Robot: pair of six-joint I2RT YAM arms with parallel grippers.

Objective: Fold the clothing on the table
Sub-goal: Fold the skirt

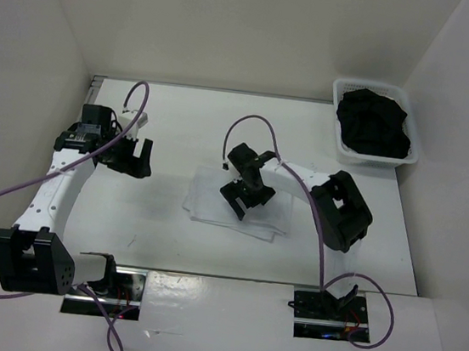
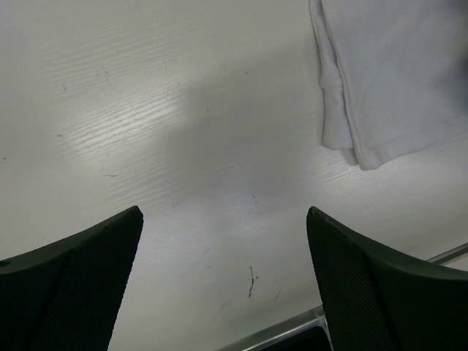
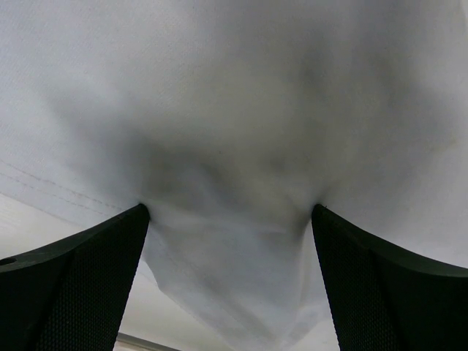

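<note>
Both pincers stand wide. The left pincer (image 1: pixel 134 160) hangs over bare table (image 1: pixel 181 126), with the clothing (image 1: pixel 205 204) ahead to its right, apart. The right pincer (image 1: pixel 245 196) presses onto the clothing, fabric bunched between its jaws.

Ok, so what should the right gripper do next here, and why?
Probably keep the right gripper open and push the clothing across the table: its jaws stand open, pressed down on the clothing, with white fabric bunched between them, ready to push. The left gripper is open over bare table beside the garment and holds nothing, so it seems out of position to help.
</note>
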